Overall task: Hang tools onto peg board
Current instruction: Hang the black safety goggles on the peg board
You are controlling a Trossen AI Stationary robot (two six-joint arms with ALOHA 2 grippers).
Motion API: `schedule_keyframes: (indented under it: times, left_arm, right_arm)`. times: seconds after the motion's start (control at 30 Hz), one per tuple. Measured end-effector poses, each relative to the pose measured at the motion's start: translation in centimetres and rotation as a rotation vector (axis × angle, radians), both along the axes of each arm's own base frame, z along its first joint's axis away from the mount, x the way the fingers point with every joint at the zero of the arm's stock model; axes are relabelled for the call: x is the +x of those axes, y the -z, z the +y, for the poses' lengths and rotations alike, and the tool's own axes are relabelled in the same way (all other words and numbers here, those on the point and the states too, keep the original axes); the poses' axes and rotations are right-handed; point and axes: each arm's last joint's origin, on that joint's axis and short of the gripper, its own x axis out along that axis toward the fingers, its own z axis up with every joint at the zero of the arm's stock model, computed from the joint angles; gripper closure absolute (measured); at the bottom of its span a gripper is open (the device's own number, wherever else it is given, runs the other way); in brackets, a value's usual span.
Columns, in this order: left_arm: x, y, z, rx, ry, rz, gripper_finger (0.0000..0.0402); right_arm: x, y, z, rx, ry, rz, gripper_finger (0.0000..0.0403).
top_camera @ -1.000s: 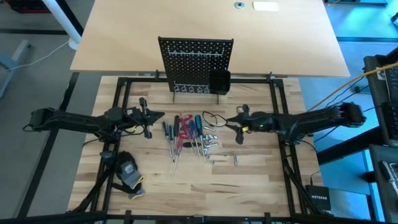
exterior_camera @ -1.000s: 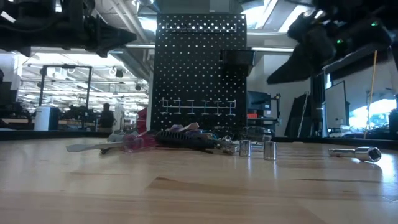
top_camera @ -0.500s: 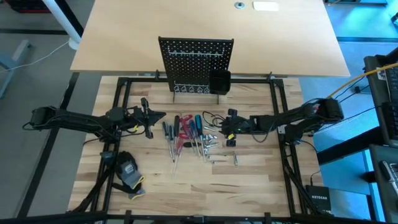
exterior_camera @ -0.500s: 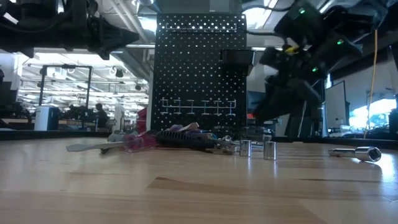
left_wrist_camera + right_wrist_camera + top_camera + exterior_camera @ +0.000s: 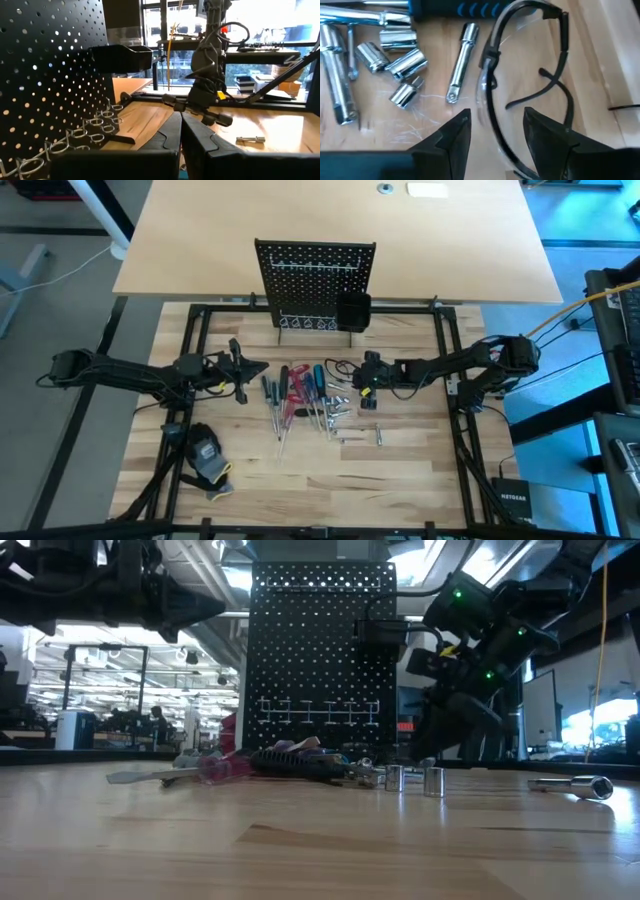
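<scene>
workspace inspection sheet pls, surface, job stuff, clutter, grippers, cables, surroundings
surface: wooden table, scratched near the sockets.
job's things: tools piled mid-table, none hung; peg board upright behind them, hooks bare.
clutter: glove at the front left; safety glasses beside the silver sockets.
grippers: right gripper open, low over the glasses; left gripper shut, raised left of the pile.
cables: yellow cable off the table's right.
surroundings: a person far behind.

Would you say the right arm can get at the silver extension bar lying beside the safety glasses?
Probably yes: the right gripper hangs open just short of the extension bar, with only the safety glasses lying close alongside.
</scene>
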Motion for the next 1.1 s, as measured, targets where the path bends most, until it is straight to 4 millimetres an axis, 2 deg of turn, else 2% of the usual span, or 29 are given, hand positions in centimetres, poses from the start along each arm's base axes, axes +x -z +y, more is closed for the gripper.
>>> schedule_keyframes:
  times: [0.2,0.47,0.6,0.7,0.87,1.1]
  left_arm:
    - [0.3,0.5,0.0,-0.030,0.006,0.025,0.0402]
    - [0.5,0.8,-0.4,-0.077,0.028,0.039,0.0401]
    - [0.6,0.7,-0.5,-0.068,0.038,0.031,0.0401]
    - [0.6,0.5,-0.7,-0.067,0.048,0.004,0.0401]
    - [0.8,-0.9,-0.9,-0.033,0.060,-0.068,0.0401]
    - [1.9,-5.2,-0.9,0.131,0.036,-0.161,0.0402]
  right_arm:
    - [-0.1,0.0,-0.1,0.007,0.003,0.004,0.0280]
    - [-0.2,0.2,0.0,0.051,0.022,0.020,0.0383]
    - [-0.2,0.2,0.4,0.045,0.022,0.021,0.0383]
    - [-0.2,-0.2,1.4,-0.006,0.021,0.009,0.0377]
    - [-0.4,-2.2,3.8,-0.025,-0.070,-0.070,0.0386]
    - [-1.0,-7.9,6.2,-0.074,-0.214,-0.287,0.0380]
